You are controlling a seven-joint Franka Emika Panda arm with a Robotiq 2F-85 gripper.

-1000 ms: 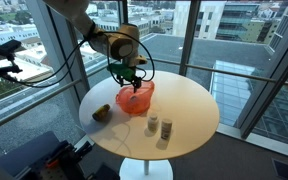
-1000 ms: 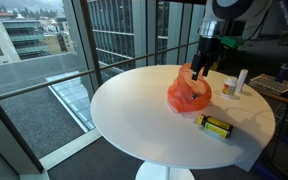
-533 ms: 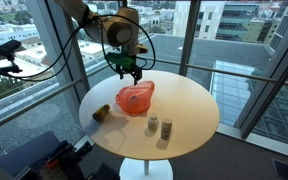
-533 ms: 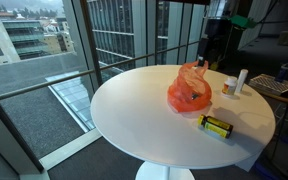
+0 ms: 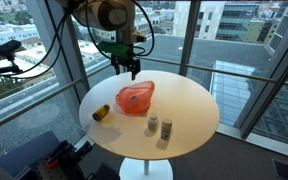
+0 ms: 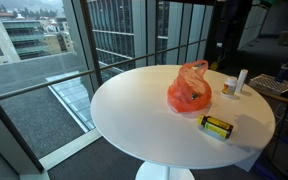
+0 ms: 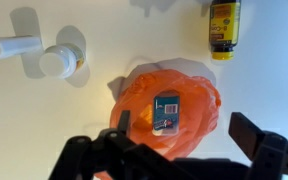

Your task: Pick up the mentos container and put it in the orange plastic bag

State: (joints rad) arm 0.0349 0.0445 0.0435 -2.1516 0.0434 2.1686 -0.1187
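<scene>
The orange plastic bag [image 5: 135, 98] lies on the round white table [image 5: 189, 100] and shows in both exterior views [image 6: 189, 90]. In the wrist view the bag [image 7: 199, 100] is open. A blue-labelled mentos container [image 7: 166, 113] lies inside it. My gripper [image 5: 128, 66] hangs well above the bag, open and empty. In the wrist view its two dark fingers [image 7: 187, 132] are spread wide on either side of the bag. In an exterior view the dark gripper [image 6: 224, 30] shows behind the bag.
A yellow and black container [image 7: 223, 25] [image 6: 216, 126] [image 5: 102, 112] lies on the table near the bag. Two small white bottles [image 5: 153, 125] [image 5: 167, 130] stand near the table edge [image 7: 62, 62]. Glass walls surround the table.
My gripper has risen from just over the bag to well above it, with the fingers open. The bag and the other objects have not moved.
</scene>
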